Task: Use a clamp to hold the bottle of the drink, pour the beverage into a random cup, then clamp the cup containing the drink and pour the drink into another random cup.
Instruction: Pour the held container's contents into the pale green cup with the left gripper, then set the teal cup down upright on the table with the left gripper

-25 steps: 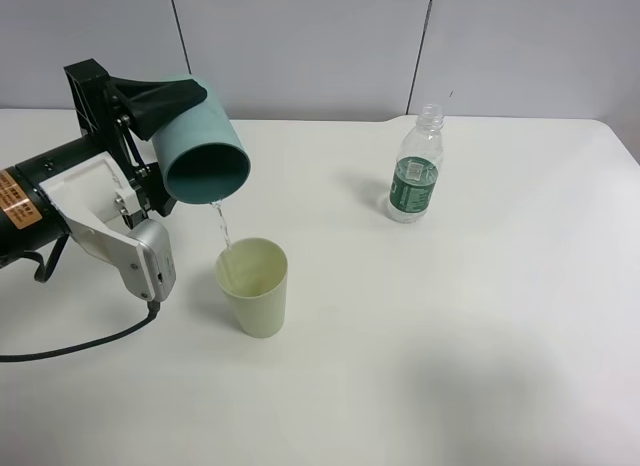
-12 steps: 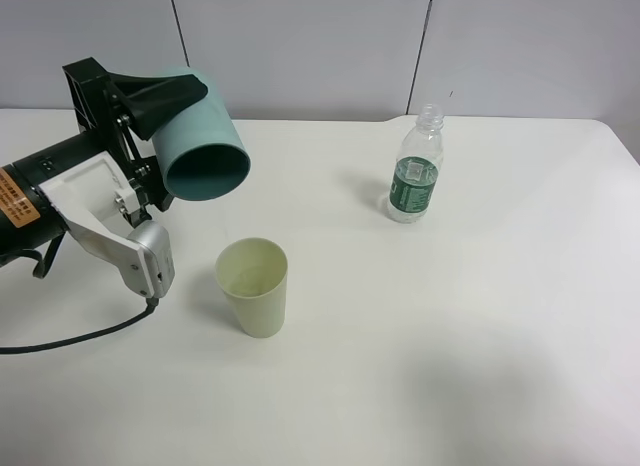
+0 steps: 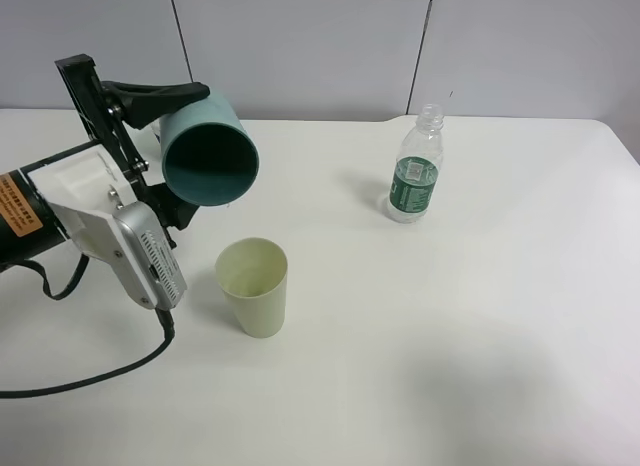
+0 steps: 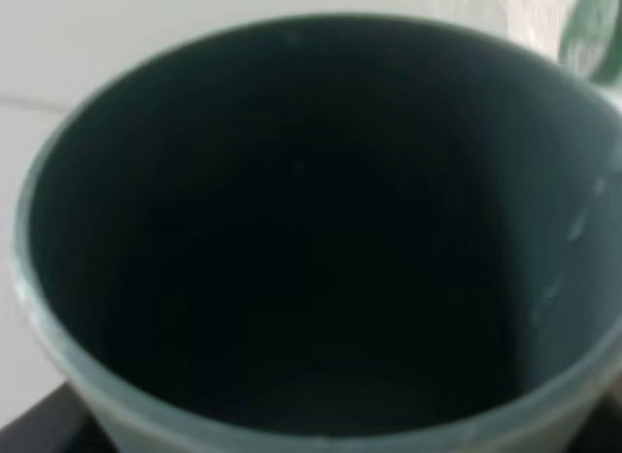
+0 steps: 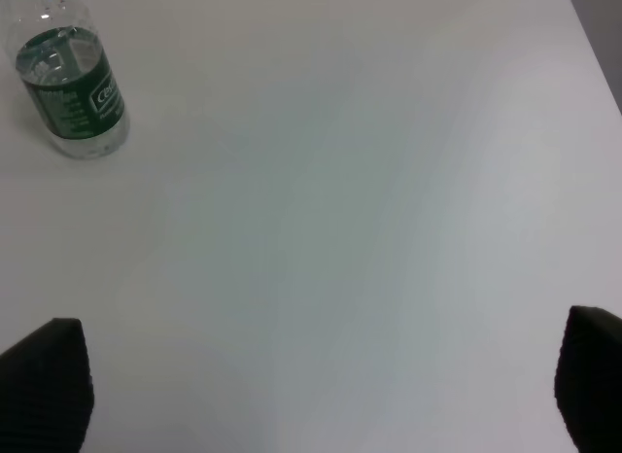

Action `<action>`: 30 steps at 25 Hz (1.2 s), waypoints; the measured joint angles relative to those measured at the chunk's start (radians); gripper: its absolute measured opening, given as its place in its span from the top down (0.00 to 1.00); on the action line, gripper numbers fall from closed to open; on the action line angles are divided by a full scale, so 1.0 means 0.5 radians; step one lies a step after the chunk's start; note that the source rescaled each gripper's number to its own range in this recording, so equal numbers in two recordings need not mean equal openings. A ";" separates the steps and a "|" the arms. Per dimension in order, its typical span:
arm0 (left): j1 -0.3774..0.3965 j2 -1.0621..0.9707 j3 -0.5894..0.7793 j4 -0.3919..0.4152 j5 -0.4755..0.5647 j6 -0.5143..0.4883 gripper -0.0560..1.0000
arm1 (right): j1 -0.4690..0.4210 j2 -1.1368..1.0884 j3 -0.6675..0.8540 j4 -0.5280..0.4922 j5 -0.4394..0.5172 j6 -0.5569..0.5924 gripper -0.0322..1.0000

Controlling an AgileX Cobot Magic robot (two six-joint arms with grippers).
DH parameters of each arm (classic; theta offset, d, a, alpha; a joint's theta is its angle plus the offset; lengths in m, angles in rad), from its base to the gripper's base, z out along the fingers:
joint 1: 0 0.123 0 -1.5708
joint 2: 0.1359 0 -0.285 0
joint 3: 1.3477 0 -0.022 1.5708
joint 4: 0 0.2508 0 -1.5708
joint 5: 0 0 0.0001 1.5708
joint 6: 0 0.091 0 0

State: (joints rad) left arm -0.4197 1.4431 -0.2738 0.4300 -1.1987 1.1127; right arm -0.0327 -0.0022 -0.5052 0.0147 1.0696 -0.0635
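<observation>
My left gripper (image 3: 165,151) is shut on a teal cup (image 3: 207,152) and holds it tipped on its side in the air, mouth toward the camera, above and left of a pale green cup (image 3: 253,284). No water falls from it. The pale green cup stands upright on the white table (image 3: 450,336). In the left wrist view the teal cup's dark inside (image 4: 311,229) fills the frame. An uncapped clear bottle with a green label (image 3: 414,176) stands upright at the back right; it also shows in the right wrist view (image 5: 70,88). My right gripper (image 5: 316,395) is open and empty, well apart from the bottle.
A grey panelled wall (image 3: 320,46) runs behind the table's back edge. The left arm's black cable (image 3: 90,376) trails over the table at the front left.
One second ago a thin stream of water ran from the teal cup into the pale green cup; it has stopped. The left wrist has turned and the teal cup's mouth has risen slightly.
</observation>
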 joint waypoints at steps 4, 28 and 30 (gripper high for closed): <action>0.000 0.045 0.000 0.001 -0.002 -0.506 0.93 | 0.000 0.000 0.000 0.000 0.000 0.000 0.00; 0.712 0.223 -0.112 0.575 -0.003 -2.569 0.93 | 0.000 0.000 0.000 0.000 0.000 0.000 0.00; 0.746 0.307 -0.144 0.638 -0.003 -2.616 0.93 | 0.000 0.000 0.000 0.000 0.000 0.000 0.00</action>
State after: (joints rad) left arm -0.0468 1.5967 -0.3456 0.7488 -1.2002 -0.1951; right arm -0.0327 -0.0022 -0.5052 0.0147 1.0696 -0.0635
